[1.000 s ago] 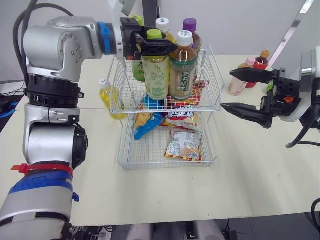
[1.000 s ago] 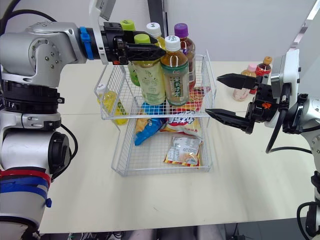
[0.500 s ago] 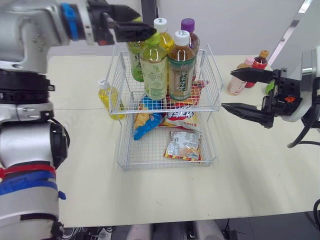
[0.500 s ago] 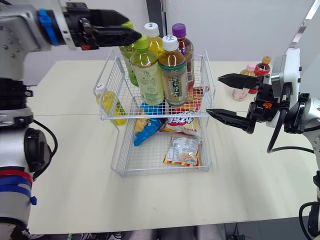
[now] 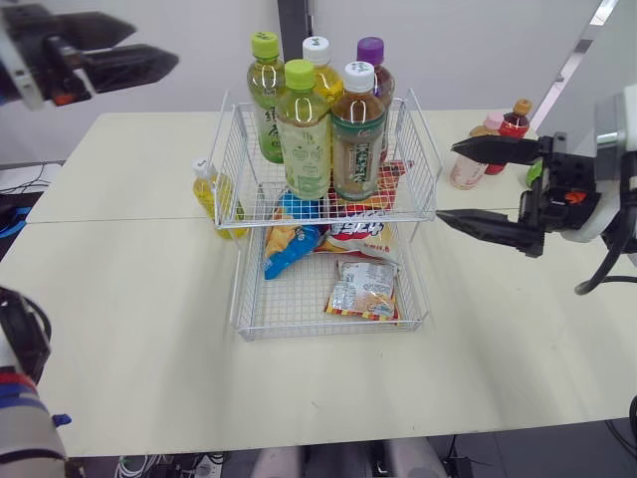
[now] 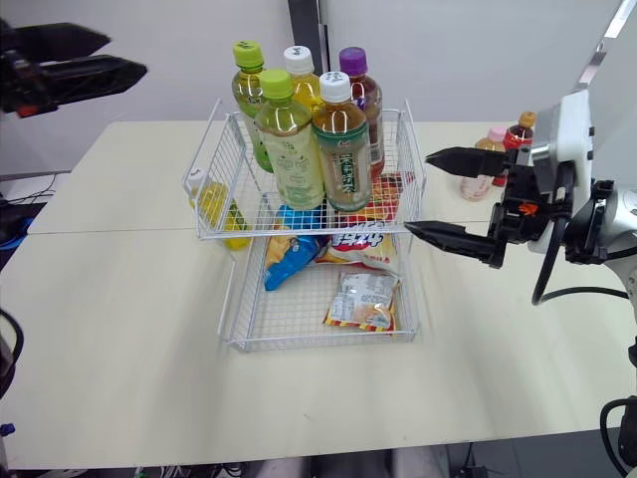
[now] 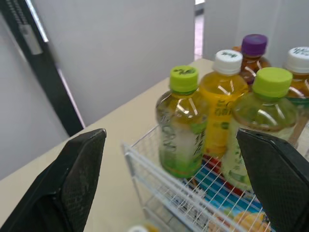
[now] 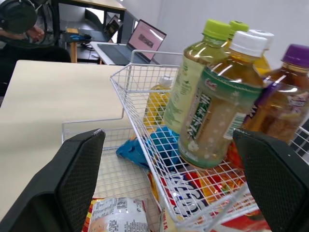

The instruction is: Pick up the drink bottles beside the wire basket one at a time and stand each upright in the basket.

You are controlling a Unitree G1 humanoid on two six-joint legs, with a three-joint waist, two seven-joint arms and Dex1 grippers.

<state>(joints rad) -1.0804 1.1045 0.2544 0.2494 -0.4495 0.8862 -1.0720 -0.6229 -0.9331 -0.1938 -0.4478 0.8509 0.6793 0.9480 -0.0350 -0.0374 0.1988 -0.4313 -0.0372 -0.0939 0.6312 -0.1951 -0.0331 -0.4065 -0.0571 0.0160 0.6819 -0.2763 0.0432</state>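
Centrally, wire basket [image 5: 299, 299] on pale table [image 5: 129, 329], white wall [image 5: 468, 50] behind, left end effector [image 5: 156, 44] and right end effector [image 5: 446, 181] spread

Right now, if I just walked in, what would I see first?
Five drink bottles stand upright, crowded into the top tier of the wire basket in the middle of the table, with bright snack packets in the tier below. The right gripper hangs open beside the basket, and the left gripper is open above the table's left side.
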